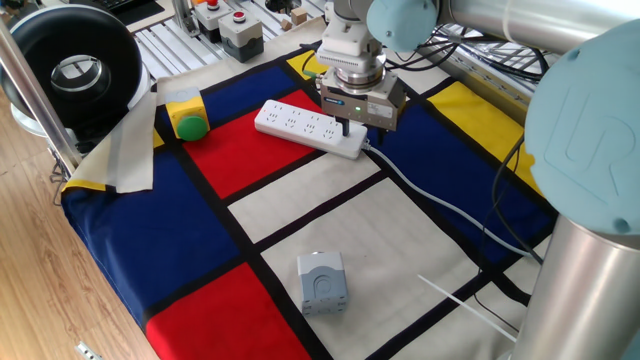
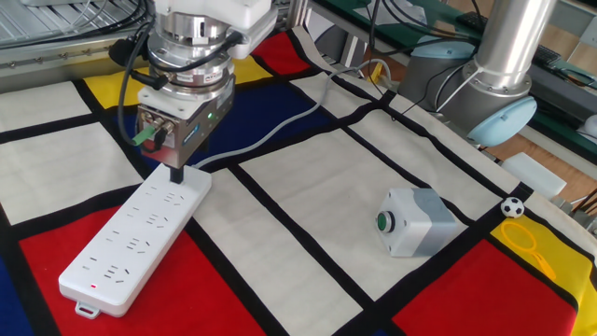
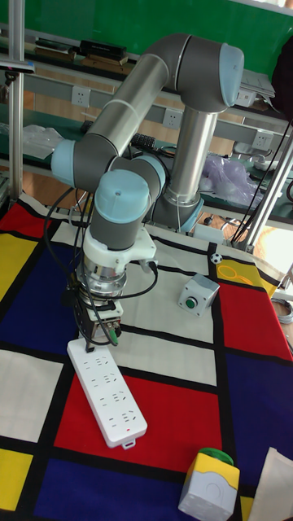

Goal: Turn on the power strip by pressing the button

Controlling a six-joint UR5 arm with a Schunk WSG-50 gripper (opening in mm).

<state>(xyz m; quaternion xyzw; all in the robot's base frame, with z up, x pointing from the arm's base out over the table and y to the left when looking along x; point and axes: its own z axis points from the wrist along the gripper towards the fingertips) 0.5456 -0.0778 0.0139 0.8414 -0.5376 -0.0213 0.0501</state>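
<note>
The white power strip (image 1: 300, 125) (image 2: 131, 243) (image 3: 110, 391) lies flat on the red and white patches of the cloth, and its thin white cable (image 1: 430, 195) (image 2: 270, 131) runs off from the end under the arm. My gripper (image 1: 347, 130) (image 2: 174, 174) (image 3: 89, 343) stands upright over that cable end. Its black fingertips are apart, one beside the strip and the other a narrow tip that touches the strip's top face. The button is hidden beneath that tip. A small red dot shows near the strip's far end.
A small grey cube box (image 1: 322, 280) (image 2: 415, 221) (image 3: 198, 295) sits on a white patch away from the strip. A green dome button in yellow housing (image 1: 187, 118) (image 3: 210, 480) stands beyond the strip's free end. Grey boxes with red buttons (image 1: 240, 30) sit at the back.
</note>
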